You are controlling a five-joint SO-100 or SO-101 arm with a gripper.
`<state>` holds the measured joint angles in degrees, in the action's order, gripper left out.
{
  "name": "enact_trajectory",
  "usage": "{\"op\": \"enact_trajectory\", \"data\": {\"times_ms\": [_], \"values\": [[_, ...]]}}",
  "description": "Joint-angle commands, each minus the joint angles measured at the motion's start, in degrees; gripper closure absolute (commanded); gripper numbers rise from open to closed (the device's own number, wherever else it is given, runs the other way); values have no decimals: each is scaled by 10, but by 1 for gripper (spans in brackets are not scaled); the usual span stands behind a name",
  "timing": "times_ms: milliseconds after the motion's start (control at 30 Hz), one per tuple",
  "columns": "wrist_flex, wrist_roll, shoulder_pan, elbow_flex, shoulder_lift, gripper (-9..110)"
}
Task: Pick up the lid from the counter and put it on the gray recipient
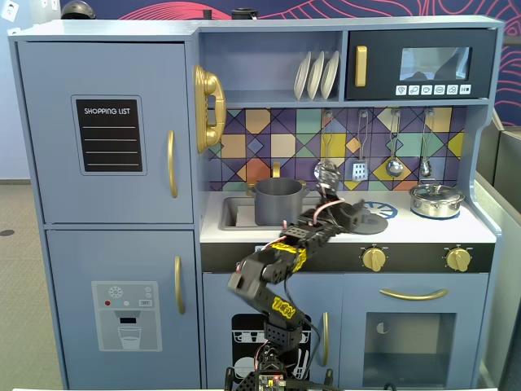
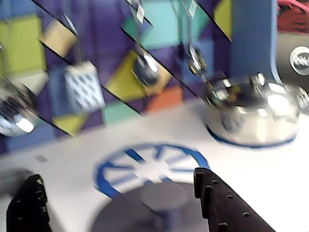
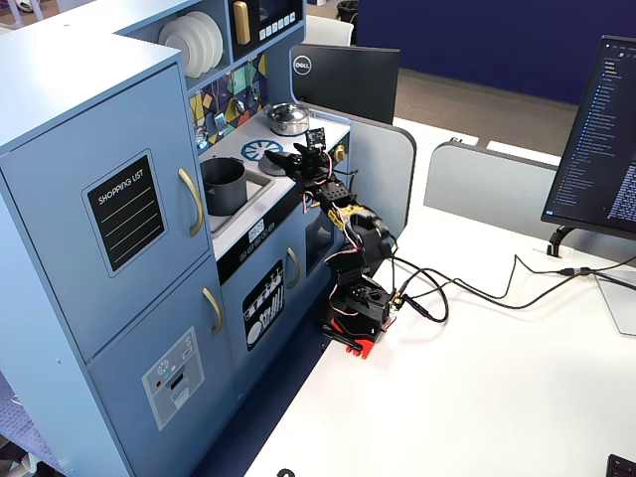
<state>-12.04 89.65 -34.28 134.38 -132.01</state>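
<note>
On the toy kitchen's white counter [image 1: 456,230], I held the gripper [image 2: 116,193] with jaws wide astride the flat, matte dark-gray lid [image 2: 120,217], seemingly light and rigid, best pinched by its small central knob [image 2: 161,197].

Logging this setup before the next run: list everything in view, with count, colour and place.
Lid: one, dark gray, flat on the counter by the blue burner ring, between the tool's fingers.
Gray pot: one, dark gray, open, in the sink.
Silver pot: one, shiny, lidded, on the right burner in a fixed view.
Burner ring: one, blue and white, on the counter.
Plates: three, white, upright on the upper shelf.
Utensils: several, silver, hanging on the tiled wall.
Knobs: two, gold, under the counter.
Monitors: two, black, one on the white desk, one beside the kitchen.
Arm: one, black and yellow.
Tool: one, black, open, astride the lid.
</note>
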Motion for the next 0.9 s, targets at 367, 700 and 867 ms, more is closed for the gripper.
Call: {"op": "enact_trajectory", "data": {"times_ms": [367, 700, 867], "values": [[-75, 11, -29, -167, 236, 69], [-68, 1, -10, -225, 317, 73], [-60, -5, 4, -223, 329, 81]]}}
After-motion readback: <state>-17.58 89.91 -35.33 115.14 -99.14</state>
